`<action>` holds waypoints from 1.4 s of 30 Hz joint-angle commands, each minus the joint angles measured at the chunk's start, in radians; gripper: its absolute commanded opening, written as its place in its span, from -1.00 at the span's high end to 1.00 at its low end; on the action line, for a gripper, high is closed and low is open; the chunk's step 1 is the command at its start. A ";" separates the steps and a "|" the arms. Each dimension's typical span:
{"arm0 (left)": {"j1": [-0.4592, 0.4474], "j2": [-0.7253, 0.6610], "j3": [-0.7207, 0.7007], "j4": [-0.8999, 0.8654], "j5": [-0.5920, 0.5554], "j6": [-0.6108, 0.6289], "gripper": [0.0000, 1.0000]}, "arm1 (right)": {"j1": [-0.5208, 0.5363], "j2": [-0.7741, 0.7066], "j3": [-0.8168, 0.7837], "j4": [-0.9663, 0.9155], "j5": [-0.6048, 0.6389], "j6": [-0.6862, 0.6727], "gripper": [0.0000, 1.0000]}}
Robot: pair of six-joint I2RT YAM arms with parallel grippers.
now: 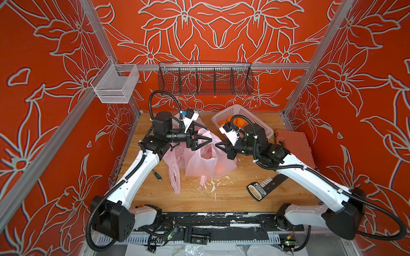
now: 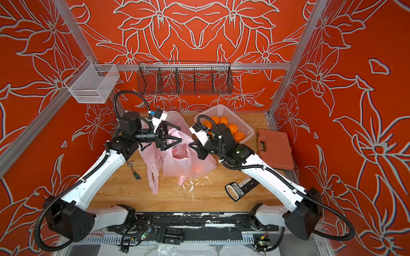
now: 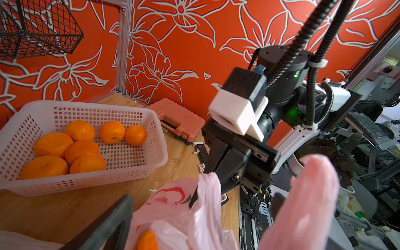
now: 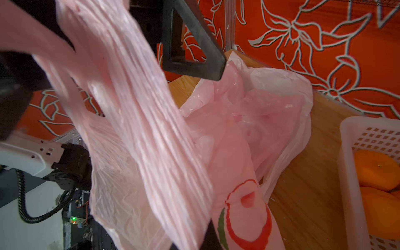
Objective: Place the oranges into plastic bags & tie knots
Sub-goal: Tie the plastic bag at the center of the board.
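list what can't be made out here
oranges in the pink bag: film dims them in both top views, left wrist view's edge cuts one
basket: right arm covers part in both top views
right pincer tips: blurred handle hides them in right wrist view

Orange tool case (image 3: 179, 116) beside perforated basket (image 3: 86, 185) — screwdriver (image 1: 157, 174) well apart.

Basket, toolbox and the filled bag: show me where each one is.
basket (image 3: 86, 181): left wrist view, front wall.
toolbox (image 2: 276, 149): a top view, lid.
filled bag (image 1: 210, 166): a top view, side panel.
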 commanded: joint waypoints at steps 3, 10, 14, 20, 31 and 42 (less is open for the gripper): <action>-0.007 -0.045 -0.020 -0.016 0.019 0.120 -0.94 | -0.039 0.029 0.031 0.045 -0.236 0.034 1.00; -0.007 -0.053 -0.026 -0.043 0.028 0.181 -0.94 | -0.083 0.087 0.049 0.102 -0.447 0.052 1.00; -0.007 -0.047 -0.027 -0.034 0.019 0.184 -0.94 | -0.085 0.133 0.093 0.045 -0.567 0.004 1.00; -0.007 -0.044 -0.020 -0.041 -0.025 0.198 -0.94 | -0.085 0.156 0.117 -0.026 -0.656 -0.072 1.00; -0.010 -0.035 -0.017 0.006 0.047 0.159 -0.94 | -0.085 0.222 0.178 -0.109 -0.671 -0.121 1.00; -0.017 -0.029 -0.019 0.056 0.035 0.123 -0.94 | -0.082 0.263 0.207 -0.152 -0.695 -0.142 1.00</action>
